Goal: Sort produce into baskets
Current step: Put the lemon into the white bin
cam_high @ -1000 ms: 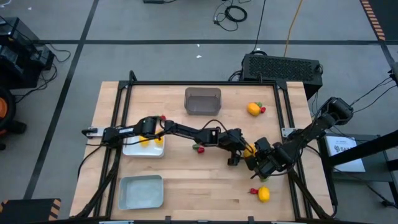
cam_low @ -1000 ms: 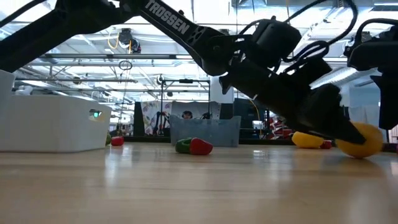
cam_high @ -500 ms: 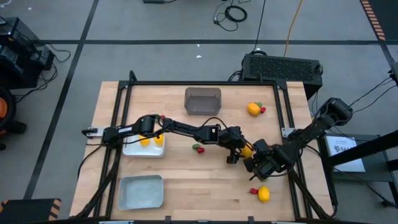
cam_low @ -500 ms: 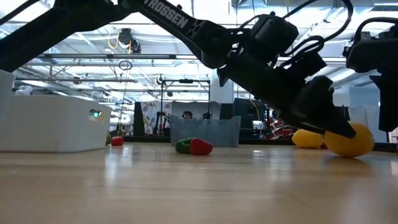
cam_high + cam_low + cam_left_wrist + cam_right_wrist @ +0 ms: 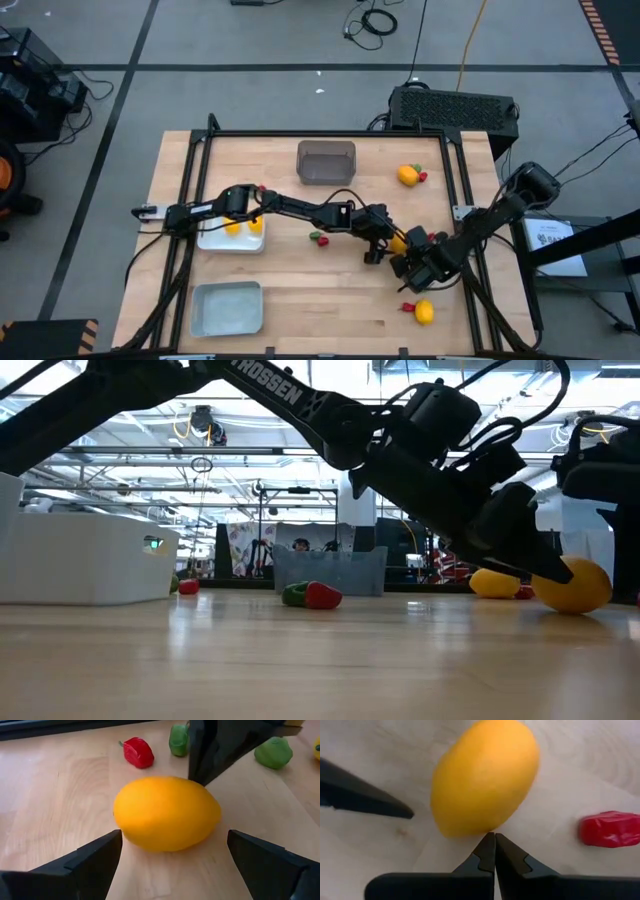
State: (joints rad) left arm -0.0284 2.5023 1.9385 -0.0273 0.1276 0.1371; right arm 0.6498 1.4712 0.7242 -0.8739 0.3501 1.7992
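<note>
Straddling a yellow-orange lemon (image 5: pixel 167 820) right of centre in the high view, the left hand (image 5: pixel 388 247) has its fingers spread on either side without touching it. The right hand (image 5: pixel 491 851), fingers pressed together, points its tips at the same lemon, which lies on the bench (image 5: pixel 300 280).

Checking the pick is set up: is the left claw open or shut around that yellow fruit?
Open. The left claw has its fingers spread on either side of the yellow fruit, with bare table between them.
</note>
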